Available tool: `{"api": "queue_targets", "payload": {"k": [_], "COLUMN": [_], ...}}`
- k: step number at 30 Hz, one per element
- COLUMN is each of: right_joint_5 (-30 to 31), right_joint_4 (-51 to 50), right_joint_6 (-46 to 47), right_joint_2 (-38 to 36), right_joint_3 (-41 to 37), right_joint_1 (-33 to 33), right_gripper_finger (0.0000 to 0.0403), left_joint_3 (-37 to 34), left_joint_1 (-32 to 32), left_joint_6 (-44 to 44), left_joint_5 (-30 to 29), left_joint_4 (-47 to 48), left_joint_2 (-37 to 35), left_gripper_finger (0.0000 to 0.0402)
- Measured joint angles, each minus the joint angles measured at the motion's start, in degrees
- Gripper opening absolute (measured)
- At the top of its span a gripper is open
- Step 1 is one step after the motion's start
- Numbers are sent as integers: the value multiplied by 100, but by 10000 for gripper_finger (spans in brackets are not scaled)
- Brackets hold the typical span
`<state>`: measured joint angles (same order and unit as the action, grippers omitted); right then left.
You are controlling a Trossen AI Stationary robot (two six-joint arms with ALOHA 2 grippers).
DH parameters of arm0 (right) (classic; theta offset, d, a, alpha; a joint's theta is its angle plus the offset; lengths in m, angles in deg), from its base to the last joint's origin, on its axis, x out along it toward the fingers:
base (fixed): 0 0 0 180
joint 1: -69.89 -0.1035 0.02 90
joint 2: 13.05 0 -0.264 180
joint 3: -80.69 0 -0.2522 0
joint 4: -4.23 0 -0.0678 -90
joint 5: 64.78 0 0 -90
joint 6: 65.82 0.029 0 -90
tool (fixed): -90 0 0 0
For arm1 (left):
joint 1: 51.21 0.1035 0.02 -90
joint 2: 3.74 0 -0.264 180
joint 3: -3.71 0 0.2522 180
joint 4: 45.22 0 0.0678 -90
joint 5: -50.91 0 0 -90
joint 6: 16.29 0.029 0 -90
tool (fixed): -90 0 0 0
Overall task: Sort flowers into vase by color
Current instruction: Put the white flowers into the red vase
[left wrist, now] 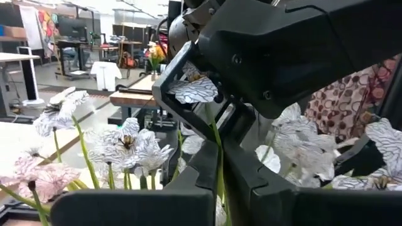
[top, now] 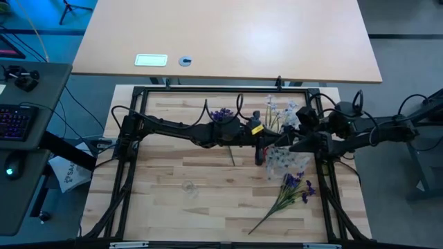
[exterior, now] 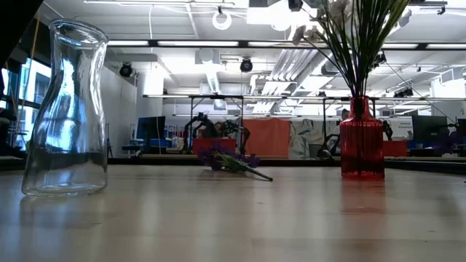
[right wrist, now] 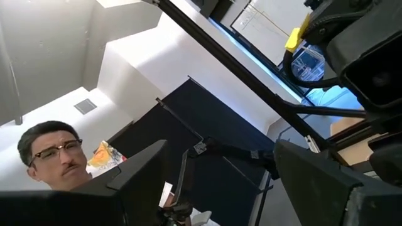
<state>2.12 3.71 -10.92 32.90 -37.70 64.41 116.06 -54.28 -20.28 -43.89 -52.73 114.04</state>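
Observation:
A red vase (exterior: 362, 149) stands on the table's right half (top: 261, 158) and holds white-blossomed sprigs (top: 287, 166). Another white sprig (top: 277, 114) is held above the table. My left gripper (top: 263, 140) is shut on its stem. My right gripper (top: 294, 143) is open, tilted upward, right beside that sprig (left wrist: 191, 90). One purple sprig (top: 221, 114) lies flat toward the far edge (exterior: 229, 161). A second purple sprig (top: 294, 188) lies near the right front. A clear glass vase (exterior: 64, 109) stands empty (top: 188, 187). No gripper shows in the low view. My left gripper pinches the white sprig's thin green stem (left wrist: 219, 169) between its two fingers. The fingers lie across the stem. The sprig stands upright and clear of the table, its blossoms above the fingers.
The black frame (top: 138, 90) rims the wooden table (top: 173, 159). My two arms meet over the right half, close together above the red vase. Bare wood lies at the left and near the front centre. A person's face shows in the right wrist view (right wrist: 53, 157).

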Motion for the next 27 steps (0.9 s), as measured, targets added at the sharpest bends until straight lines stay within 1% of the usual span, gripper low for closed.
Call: {"api": "queue_targets", "payload": {"k": [5,11,19,24,27], "right_joint_5": [47,46,40,27,15], "right_joint_4": [102,512,672,623,656], "right_joint_6": [-126,-296,-420,-498,-505], "right_joint_2": [-100,-320,-407,-383,-398], "right_joint_3": [-4,29,15,11,11], "right_joint_1": [18,260,566,695,741], "right_gripper_finger": [287,287,287,287,287], "left_joint_3": [12,-57,-28,-15,-16], "left_joint_1": [2,10,7,38,53], "left_joint_6": [1,48,129,150,99], "left_joint_5": [-48,-131,-214,-205,-141], "left_joint_4": [100,600,534,244,137], "left_joint_2": [-7,90,46,-70,-105], "left_gripper_finger": [1,0,0,1,13]}}
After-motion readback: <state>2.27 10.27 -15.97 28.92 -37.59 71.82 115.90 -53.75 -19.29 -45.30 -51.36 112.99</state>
